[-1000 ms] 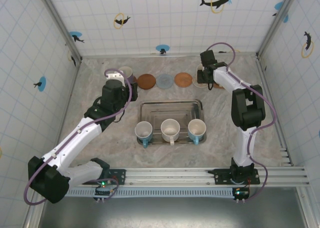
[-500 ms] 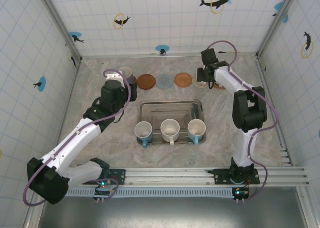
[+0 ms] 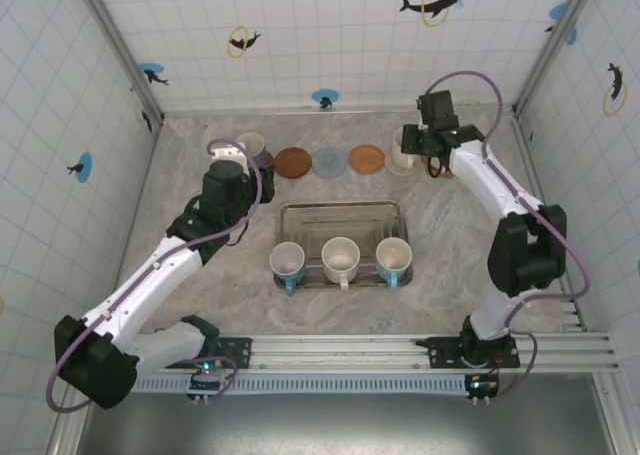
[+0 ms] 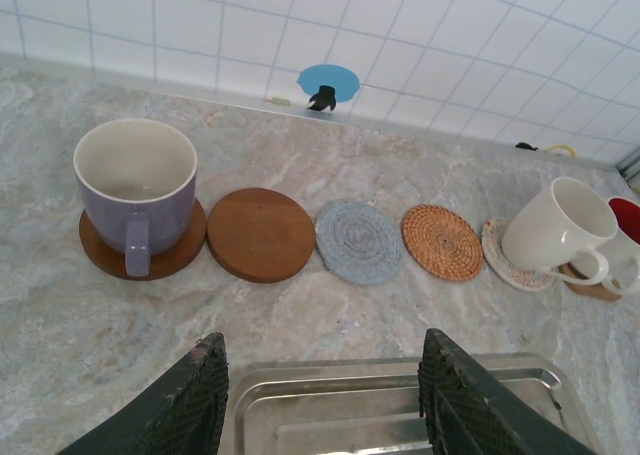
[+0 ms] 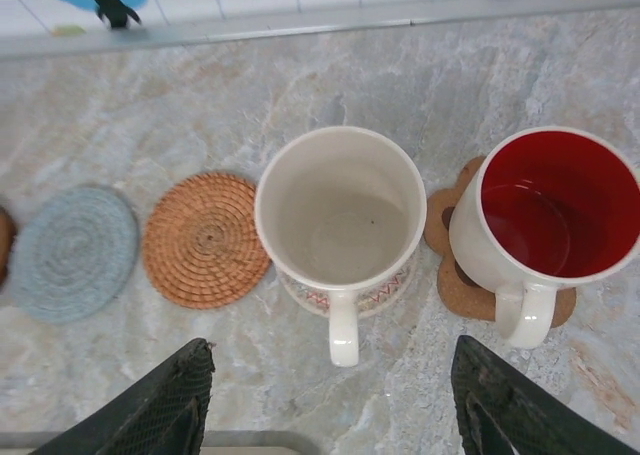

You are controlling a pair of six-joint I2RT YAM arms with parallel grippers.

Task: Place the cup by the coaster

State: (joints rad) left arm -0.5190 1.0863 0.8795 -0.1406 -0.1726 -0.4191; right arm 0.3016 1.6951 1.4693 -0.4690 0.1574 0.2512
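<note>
Where the marble table (image 3: 440,237) carries a metal tray (image 3: 342,218), the left gripper (image 4: 322,343) hangs near the tray's far left corner, fingers apart and empty. Beyond the tray's far right corner the right gripper (image 5: 332,347) faces the white cup (image 5: 340,210), fingers spread wide and gripping nothing. That cup stands upright on a patterned coaster (image 5: 387,295), handle toward the gripper, with a red-lined cup (image 5: 555,210) just farther right of the tray on a cork coaster (image 5: 455,280).

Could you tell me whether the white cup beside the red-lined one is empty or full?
Empty: the white cup shows a bare, dry bottom from above.
</note>
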